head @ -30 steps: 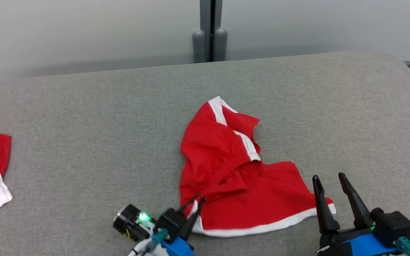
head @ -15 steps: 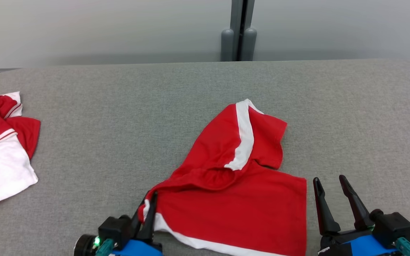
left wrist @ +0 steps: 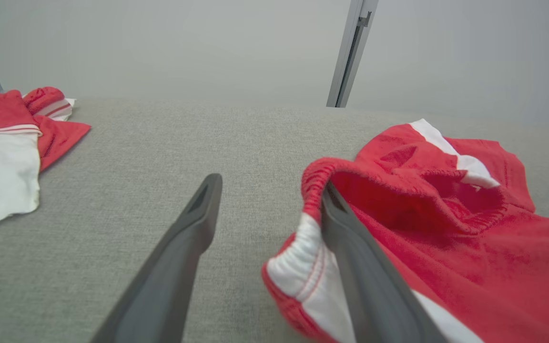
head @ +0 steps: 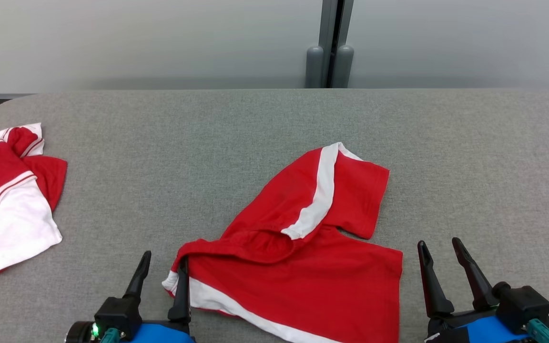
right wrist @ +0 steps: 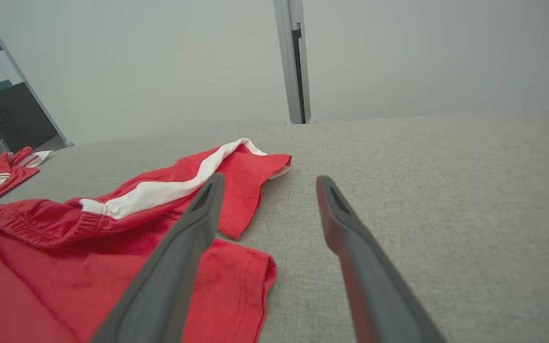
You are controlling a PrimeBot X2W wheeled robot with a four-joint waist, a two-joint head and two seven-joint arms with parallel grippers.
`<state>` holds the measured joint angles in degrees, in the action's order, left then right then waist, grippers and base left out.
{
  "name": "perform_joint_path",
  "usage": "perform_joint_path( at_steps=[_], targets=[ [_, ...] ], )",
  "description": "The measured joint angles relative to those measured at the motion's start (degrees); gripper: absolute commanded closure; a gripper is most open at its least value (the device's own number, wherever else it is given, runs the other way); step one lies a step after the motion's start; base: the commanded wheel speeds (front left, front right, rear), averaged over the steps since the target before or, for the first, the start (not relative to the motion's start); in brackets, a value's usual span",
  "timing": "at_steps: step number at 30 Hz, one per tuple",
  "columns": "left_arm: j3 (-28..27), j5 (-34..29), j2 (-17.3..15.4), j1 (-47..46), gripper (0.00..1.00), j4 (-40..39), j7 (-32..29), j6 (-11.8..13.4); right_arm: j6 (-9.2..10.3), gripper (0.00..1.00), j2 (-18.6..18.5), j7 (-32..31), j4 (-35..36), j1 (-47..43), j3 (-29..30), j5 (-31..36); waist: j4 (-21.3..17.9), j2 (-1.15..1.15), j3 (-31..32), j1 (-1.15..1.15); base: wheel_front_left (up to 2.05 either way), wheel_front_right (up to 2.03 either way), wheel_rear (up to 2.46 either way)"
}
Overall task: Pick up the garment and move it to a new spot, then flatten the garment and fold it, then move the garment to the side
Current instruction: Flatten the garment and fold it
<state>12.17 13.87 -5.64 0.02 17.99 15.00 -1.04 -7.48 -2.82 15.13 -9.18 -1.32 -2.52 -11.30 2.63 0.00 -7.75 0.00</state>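
The garment [head: 303, 267], red shorts with white stripes, lies partly spread on the grey padded surface [head: 160, 143]. One leg is folded over toward the back. My left gripper [head: 165, 258] stands open at the garment's near-left corner. In the left wrist view the elastic waistband [left wrist: 312, 176] is draped against the right one of the fingers [left wrist: 350, 247], and the gap of my left gripper [left wrist: 270, 183] shows bare surface. My right gripper [head: 438, 243] is open just right of the garment's edge, holding nothing. In its wrist view my right gripper [right wrist: 269, 178] points past the garment [right wrist: 65, 267].
A second red and white garment [head: 7, 190] lies crumpled at the far left of the surface. A grey post [head: 329, 47] stands behind the back edge against a pale wall. Bare surface stretches to the right and behind the shorts.
My left gripper was shut on the garment's corner and now stands open, leaving the corner against one finger. The garment got drawn out flatter. The head camera has shifted. The right gripper stayed put.
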Motion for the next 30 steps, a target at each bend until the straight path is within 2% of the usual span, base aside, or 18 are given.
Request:
perform_joint_path(
  at_steps=[7, 16, 23, 30],
  targets=[
    [-4.39, -3.53, 1.19, 0.44, 0.0, -5.11, 0.0, -1.96, 0.0, 0.0, 0.0, 0.0, -0.44, -0.07, -0.36, -0.04, -0.8, 0.0, 1.49, 0.0, 0.0, 0.0, 0.0],
    [-3.45, -7.9, 1.2, 1.45, 0.0, -1.78, 0.05, -3.87, 0.0, 0.0, -0.01, 0.0, -0.76, -1.04, -0.3, -0.4, -1.73, 0.0, 3.28, 0.0, 0.0, 0.0, 0.0],
    [-2.64, -9.12, 1.38, 2.55, 0.0, -1.1, 0.04, -4.39, 0.0, 0.0, 0.0, 0.0, -0.76, -1.77, -0.1, -0.56, -1.49, 0.0, 3.93, 0.0, 0.0, 0.0, 0.0],
    [-4.77, -9.81, 1.74, 3.13, 0.0, -6.36, 0.05, -3.69, 0.0, 0.0, 0.0, -0.01, -0.82, -2.0, -0.02, -0.63, -1.01, 0.0, 4.77, 0.0, 0.0, 0.0, 0.0]
  ],
)
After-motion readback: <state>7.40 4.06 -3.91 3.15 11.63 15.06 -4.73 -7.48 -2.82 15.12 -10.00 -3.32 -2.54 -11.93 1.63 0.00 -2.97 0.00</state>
